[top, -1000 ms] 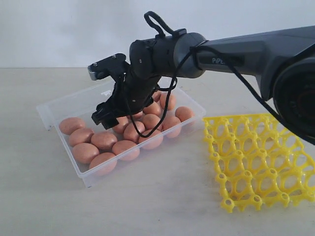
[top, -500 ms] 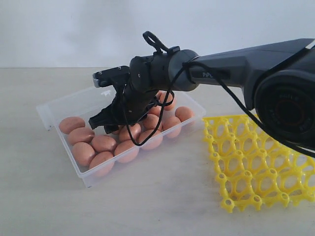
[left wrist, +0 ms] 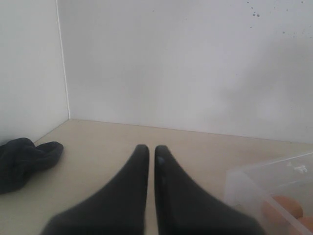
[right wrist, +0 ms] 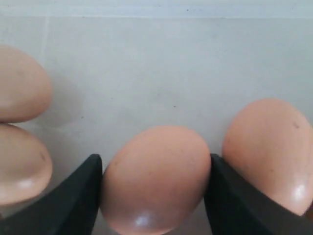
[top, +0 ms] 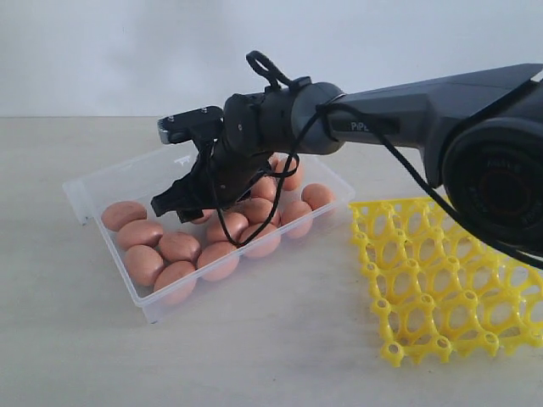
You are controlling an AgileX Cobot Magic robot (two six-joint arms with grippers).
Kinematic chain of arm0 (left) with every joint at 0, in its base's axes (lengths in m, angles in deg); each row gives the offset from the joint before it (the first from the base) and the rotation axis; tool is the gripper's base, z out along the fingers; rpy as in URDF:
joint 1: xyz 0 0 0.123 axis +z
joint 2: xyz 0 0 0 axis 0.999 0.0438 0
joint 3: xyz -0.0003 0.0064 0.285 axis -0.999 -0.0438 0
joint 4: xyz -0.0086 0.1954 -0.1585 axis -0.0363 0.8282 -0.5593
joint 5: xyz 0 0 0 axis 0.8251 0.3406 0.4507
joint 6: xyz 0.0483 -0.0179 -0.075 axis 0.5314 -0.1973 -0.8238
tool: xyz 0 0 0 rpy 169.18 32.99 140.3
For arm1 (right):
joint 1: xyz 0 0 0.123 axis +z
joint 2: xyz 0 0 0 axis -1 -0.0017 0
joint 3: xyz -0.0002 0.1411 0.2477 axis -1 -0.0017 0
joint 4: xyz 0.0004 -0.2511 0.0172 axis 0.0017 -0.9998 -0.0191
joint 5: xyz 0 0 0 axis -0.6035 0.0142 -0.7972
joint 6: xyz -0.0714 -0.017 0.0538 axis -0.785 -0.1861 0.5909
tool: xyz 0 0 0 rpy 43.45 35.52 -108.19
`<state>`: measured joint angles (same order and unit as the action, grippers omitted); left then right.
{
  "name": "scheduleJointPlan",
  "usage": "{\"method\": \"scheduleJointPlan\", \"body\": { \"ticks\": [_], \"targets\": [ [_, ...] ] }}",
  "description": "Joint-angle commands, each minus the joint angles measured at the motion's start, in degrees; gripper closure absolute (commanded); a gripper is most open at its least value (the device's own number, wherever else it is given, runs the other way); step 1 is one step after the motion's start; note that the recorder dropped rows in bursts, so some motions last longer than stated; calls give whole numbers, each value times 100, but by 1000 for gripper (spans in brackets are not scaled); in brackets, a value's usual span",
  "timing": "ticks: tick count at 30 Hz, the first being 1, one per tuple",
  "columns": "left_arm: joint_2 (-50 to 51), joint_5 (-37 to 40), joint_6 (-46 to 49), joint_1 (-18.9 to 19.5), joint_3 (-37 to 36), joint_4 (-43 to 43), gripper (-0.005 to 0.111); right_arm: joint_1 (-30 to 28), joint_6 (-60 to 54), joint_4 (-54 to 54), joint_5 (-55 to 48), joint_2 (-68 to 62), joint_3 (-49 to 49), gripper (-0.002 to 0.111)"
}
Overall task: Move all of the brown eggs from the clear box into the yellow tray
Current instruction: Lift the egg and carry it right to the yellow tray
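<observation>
The clear box (top: pixel 102 176) holds several brown eggs (top: pixel 161 248) at the left of the exterior view. My right gripper (top: pixel 182 206) is down inside it, among the eggs. In the right wrist view my right gripper (right wrist: pixel 155 161) is shut on one brown egg (right wrist: pixel 156 181), with a black finger pressed against each of its sides. Other eggs (right wrist: pixel 266 147) lie close on both sides of it. The yellow tray (top: pixel 441 280) lies empty to the right of the box. My left gripper (left wrist: pixel 151 149) is shut on nothing and hangs over the table beside a corner of the box (left wrist: pixel 264 181).
A dark crumpled cloth (left wrist: pixel 24 156) lies on the table near the wall in the left wrist view. The right arm (top: pixel 407 106) stretches over the gap between box and tray. A white wall stands behind the table.
My right gripper has sunk lower into the box and its jaws have closed in on one egg. Some eggs near it have shifted slightly.
</observation>
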<state>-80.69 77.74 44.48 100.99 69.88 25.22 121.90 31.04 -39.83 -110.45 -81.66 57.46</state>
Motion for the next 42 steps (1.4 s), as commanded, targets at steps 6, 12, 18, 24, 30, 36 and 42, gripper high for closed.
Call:
{"method": "scheduleJointPlan", "body": {
  "ticks": [6,12,18,24,30,36,42],
  "targets": [
    [-23,-99,14,-4,19,1,103,0,-487,-170,-411,917,2,108],
    [-23,-99,14,-4,19,1,103,0,-434,-293,-613,1672,-277,109],
    [-23,-90,14,-4,19,1,103,0,657,-1558,587,3091,-2029,109],
    [-23,-90,14,-4,19,1,103,-147,1935,-3486,3196,4654,-4644,109],
    [-23,-90,14,-4,19,1,103,-1073,1516,-2470,4961,5189,-6679,109],
    [-23,-90,14,-4,19,1,103,-1628,573,-2142,5056,4792,-7196,109],
    [-23,-100,14,-4,19,1,103,-1628,23,-2283,5362,4223,-7196,109]
  ]
}}
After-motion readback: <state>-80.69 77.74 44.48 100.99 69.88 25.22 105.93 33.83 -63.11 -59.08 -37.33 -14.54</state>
